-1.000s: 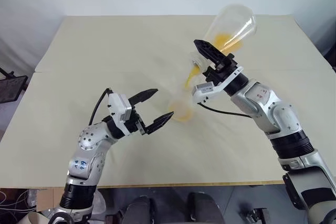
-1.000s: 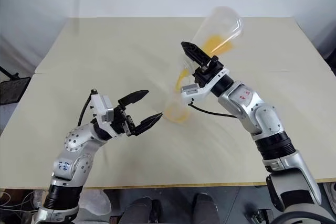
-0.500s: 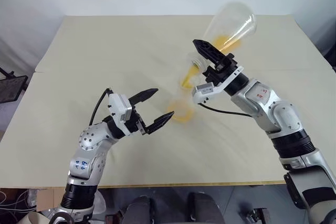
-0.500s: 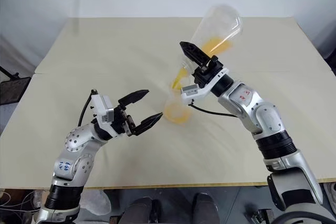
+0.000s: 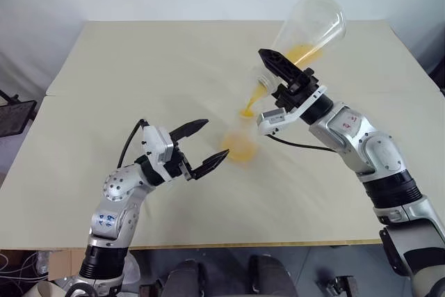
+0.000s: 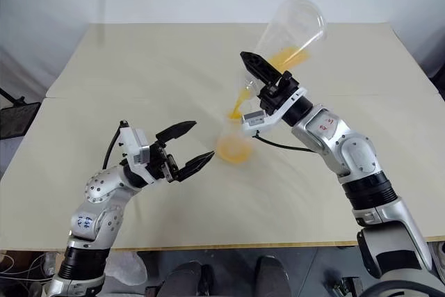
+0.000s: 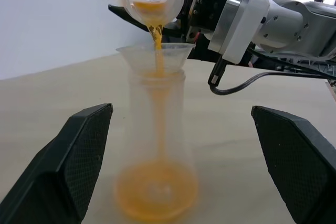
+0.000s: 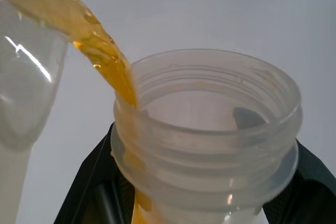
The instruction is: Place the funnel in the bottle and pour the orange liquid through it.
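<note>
As my right gripper (image 5: 272, 74) clamps a tilted flask (image 5: 306, 29), orange liquid (image 7: 157, 40) streams into the funnel (image 7: 155, 56).
On the table (image 5: 139, 67), the funnel sits in the bottle (image 7: 157, 145); my left gripper (image 5: 203, 145) waits wide beside it.

Evenly bright, soft and diffuse from above, with faint shadows on the pale beige table (image 5: 104, 88). Smeared where the small clear flask-like bottle (image 7: 157, 145) stands in the head views. Sharper up close, though blurred at the orange liquid in the bottle's base. Small glints on the clear threaded plastic neck (image 8: 210, 145).
</note>
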Available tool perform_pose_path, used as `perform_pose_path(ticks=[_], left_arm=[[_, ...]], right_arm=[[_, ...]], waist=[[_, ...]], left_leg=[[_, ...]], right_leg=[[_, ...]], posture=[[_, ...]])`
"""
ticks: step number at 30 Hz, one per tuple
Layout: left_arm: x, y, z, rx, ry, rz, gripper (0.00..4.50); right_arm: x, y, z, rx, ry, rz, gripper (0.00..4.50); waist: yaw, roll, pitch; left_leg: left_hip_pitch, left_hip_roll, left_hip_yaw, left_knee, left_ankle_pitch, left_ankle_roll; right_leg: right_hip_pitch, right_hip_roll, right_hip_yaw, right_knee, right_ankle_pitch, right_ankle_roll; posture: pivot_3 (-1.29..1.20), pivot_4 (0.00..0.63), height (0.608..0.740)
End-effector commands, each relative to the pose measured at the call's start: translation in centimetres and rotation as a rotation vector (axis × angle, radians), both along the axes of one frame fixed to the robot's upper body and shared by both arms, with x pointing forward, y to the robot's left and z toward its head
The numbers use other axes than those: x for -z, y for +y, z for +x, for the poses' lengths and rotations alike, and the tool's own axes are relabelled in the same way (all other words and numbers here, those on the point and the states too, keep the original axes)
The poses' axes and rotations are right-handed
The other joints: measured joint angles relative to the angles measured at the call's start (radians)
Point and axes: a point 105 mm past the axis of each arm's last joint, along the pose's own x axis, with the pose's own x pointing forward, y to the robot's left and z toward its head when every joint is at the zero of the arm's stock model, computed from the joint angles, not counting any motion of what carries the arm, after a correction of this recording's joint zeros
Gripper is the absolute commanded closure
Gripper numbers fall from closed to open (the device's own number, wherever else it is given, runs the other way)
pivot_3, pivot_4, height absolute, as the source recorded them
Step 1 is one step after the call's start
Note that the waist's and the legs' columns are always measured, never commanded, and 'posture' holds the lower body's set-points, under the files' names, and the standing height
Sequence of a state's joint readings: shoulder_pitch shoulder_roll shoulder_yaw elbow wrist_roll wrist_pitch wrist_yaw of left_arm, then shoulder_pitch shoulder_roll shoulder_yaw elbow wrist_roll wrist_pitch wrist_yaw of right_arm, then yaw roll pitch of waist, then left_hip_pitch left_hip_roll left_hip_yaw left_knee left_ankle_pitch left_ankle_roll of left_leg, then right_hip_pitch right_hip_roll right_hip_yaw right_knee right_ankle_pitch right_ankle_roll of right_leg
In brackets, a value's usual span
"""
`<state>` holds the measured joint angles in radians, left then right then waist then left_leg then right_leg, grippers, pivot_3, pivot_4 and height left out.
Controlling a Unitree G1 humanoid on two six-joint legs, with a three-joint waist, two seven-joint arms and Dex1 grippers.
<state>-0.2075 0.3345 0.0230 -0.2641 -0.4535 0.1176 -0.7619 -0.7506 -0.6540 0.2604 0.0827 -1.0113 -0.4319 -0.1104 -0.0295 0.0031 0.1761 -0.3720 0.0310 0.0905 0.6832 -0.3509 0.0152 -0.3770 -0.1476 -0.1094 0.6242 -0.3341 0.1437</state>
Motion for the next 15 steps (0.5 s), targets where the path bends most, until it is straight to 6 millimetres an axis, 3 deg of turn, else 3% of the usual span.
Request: perform_pose_path(ticks=[1,15], left_arm=[[-1.04,0.57,-0.84,0.003,-0.048,-0.012,0.00],[-1.10,1.38,-1.77,-0.002,-0.039,0.000,0.00]], right_arm=[[-1.87,-0.14,-0.51,-0.012,-0.063,0.030,2.02],[-1.93,-0.39,-0.47,-0.012,-0.064,0.032,2.02]], waist=[[0.000,0.000,0.000],[0.000,0.000,0.000]], left_leg=[[0.000,0.000,0.000,0.000,0.000,0.000],[0.000,0.000,0.000,0.000,0.000,0.000]], right_leg=[[0.000,0.000,0.000,0.000,0.000,0.000],[0.000,0.000,0.000,0.000,0.000,0.000]], posture=[[0.00,0.150,0.740],[0.00,0.150,0.740]])
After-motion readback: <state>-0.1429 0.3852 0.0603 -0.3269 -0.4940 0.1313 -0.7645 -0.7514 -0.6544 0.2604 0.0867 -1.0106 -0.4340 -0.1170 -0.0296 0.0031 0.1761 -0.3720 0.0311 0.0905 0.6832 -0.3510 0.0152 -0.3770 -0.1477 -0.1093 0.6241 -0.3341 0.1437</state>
